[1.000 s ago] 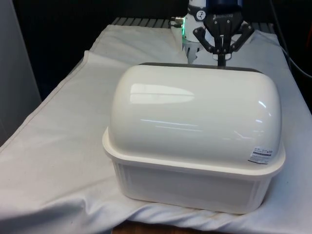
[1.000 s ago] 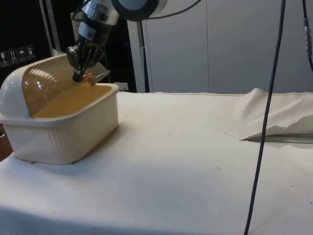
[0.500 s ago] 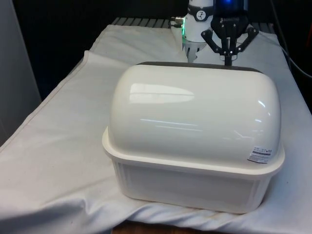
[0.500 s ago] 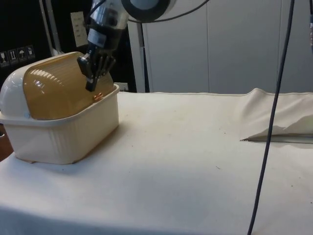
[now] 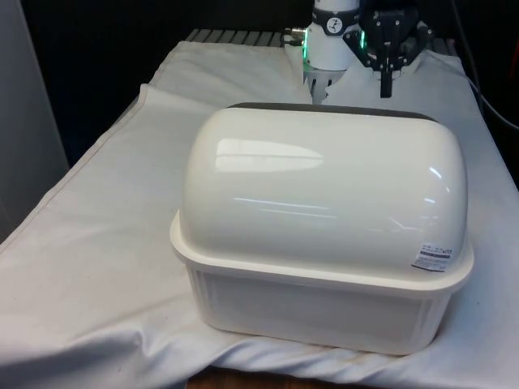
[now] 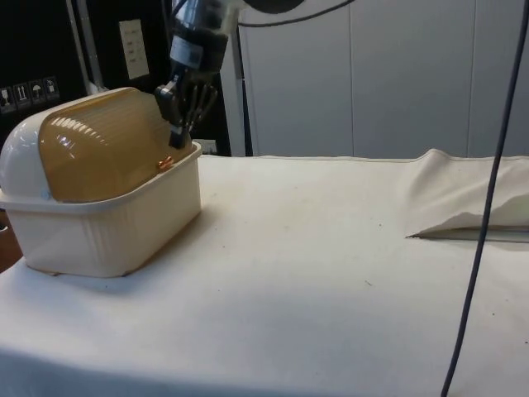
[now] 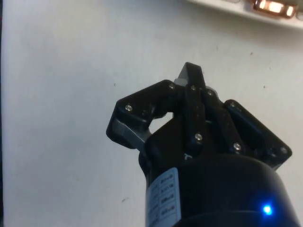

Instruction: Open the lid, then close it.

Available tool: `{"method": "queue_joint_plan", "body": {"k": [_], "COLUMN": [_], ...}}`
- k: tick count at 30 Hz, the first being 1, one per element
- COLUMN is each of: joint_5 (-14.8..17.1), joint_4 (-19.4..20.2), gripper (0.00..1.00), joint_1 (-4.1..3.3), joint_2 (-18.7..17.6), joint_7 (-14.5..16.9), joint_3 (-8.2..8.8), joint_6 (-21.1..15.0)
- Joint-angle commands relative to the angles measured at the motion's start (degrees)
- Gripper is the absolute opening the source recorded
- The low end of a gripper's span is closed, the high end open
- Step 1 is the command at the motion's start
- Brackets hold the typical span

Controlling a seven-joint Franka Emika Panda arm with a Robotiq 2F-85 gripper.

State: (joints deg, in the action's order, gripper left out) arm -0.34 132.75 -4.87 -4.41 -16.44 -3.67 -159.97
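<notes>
Lid (image 6: 103, 145) lies fully down over the bread box (image 6: 107, 223), so closing looks done; gripper (image 6: 179, 136), fingers pressed together and holding nothing, hangs just above the lid's front edge.

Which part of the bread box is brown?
The ribbed lid next to the gripper; the rounded hood and the tub are cream-white.

Cream-white bread box (image 5: 324, 243), ribbed amber lid (image 6: 103, 157), black pincer (image 6: 180, 142), white cloth (image 6: 331, 273)

cream bread box (image 5: 324, 243), amber lid (image 6: 107, 157) seemingly closed
</notes>
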Motion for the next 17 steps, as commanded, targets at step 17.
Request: {"method": "queue_joint_plan", "body": {"k": [17], "joint_5": [-1.43], "joint_4": [5.67], "gripper": [0.0], "joint_1": [0.0], "joint_2": [9.4], "joint_7": [1.26], "joint_3": [-0.8], "joint_6": [4.3]}}
